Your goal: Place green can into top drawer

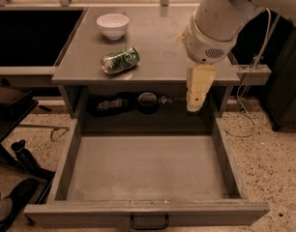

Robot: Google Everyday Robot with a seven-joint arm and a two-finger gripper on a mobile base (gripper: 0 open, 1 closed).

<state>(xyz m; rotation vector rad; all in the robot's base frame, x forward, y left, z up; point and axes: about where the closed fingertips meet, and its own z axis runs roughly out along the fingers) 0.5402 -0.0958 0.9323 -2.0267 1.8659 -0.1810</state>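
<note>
The green can (120, 60) lies on its side on the grey counter top (157, 42), near the front left. The top drawer (90, 175) is pulled fully out below the counter; its flat bottom is bare and its dark handle (149, 222) faces me. My gripper (196, 92) hangs from the large white arm (218, 21) at the counter's front right edge, above the drawer's back right corner. It is well to the right of the can and holds nothing that I can see.
A white bowl (112, 25) stands behind the can. Dark objects (148, 102) lie in the recess under the counter. Cables (249, 105) hang at the right. Dark items (12, 197) lie on the speckled floor at the left.
</note>
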